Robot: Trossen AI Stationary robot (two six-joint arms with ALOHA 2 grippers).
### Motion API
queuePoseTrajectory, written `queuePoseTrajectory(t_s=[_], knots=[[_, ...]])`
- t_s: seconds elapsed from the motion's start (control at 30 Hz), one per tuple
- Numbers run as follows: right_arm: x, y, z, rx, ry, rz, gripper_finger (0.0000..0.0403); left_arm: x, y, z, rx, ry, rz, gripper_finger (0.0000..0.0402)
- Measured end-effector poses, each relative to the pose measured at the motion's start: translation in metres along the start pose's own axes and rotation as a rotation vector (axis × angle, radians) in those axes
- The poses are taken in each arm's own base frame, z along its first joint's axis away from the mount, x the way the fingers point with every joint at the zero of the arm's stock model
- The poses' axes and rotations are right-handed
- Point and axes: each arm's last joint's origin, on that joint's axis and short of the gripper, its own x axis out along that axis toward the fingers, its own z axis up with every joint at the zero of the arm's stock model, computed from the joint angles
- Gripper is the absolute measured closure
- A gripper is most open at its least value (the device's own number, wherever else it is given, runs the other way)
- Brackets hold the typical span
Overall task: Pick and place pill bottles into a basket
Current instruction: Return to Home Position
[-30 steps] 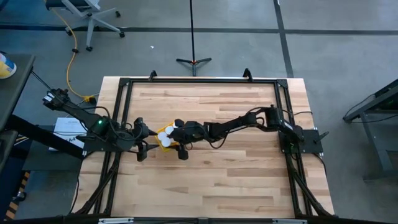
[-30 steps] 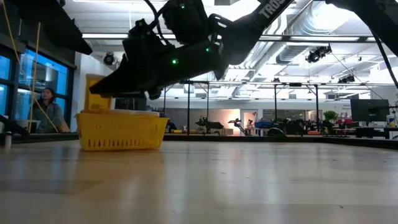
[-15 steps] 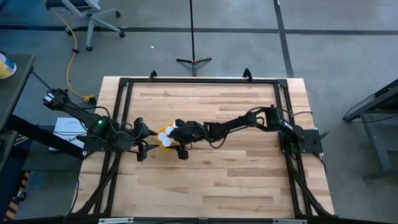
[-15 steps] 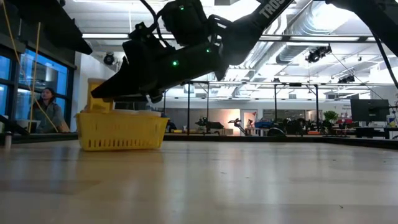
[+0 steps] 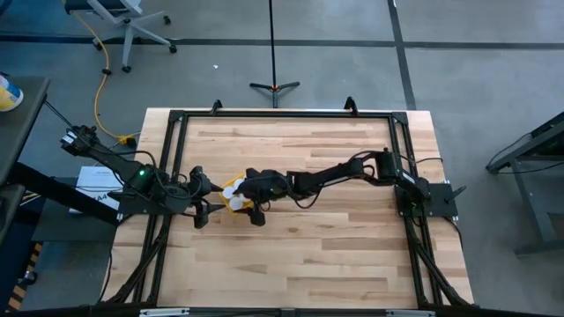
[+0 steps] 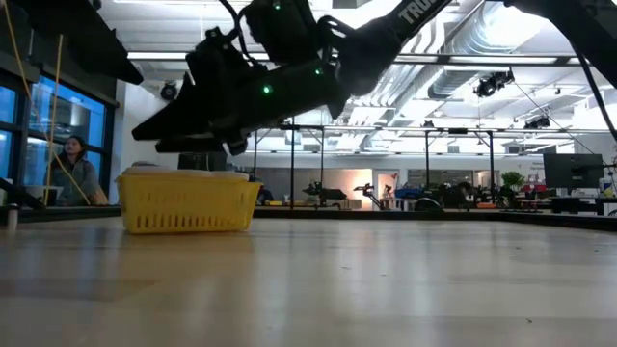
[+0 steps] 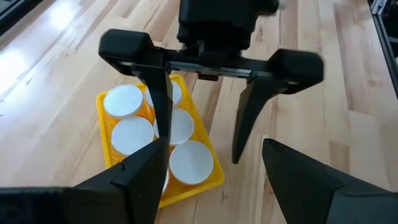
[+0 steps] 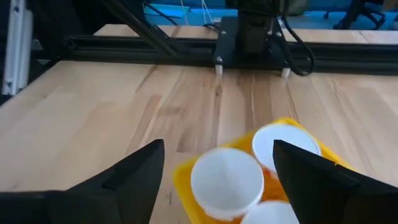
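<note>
A: Bright ceiling lights and glass partitions fill the room behind the wooden worktop (image 5: 335,246), and a person (image 6: 75,166) shows back there. What sits on the wood?

B: Only the yellow basket (image 5: 234,203). It stands in the worktop's left half, roughly midway between the far and near edges.

A: And the pill bottles (image 7: 132,134)?

B: They are inside the basket, upright and packed close together. The left wrist view shows six white caps, some partly hidden behind dark fingers.

A: Where is the right end effector (image 7: 200,152)?

B: It hangs over the basket with its arm stretched across from the right edge. In the low view it is above the rim and clear of it. Its fingers (image 8: 124,180) are spread wide and hold nothing. Seen from the left wrist, one finger lines up with the bottles and the other hangs over bare wood just beside the basket wall.

A: And the left end effector (image 5: 208,197)?

B: It is just beside the basket, on the side toward the worktop's left edge, and faces it. Its fingers are also wide apart and empty.

A: Does either one touch the basket?

B: From the low view the right one does not. For the left one I cannot tell.
</note>
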Motion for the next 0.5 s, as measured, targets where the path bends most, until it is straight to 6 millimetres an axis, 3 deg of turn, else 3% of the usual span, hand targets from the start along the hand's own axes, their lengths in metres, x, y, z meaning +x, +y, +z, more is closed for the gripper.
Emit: queuePoseTrajectory(t_s=[0.13,0.23,0.37,0.5], knots=[[-0.001,0.001,0.017,-0.001,-0.007,0.023,0.0112,0.000,0.001,0.001,0.013,-0.017,0.022,0.0108],[-0.015,0.000,0.040,-0.014,-0.021,0.023,0.0119,0.000,0.003,0.003,0.034,-0.084,0.120,0.0108],[-0.049,0.002,0.070,-0.040,-0.072,-0.005,0.0134,-0.001,0.004,0.006,0.057,-0.143,0.196,0.0108],[-0.092,0.007,0.072,-0.023,-0.028,-0.077,0.0153,-0.001,0.005,0.006,0.040,-0.151,0.206,0.0108]])
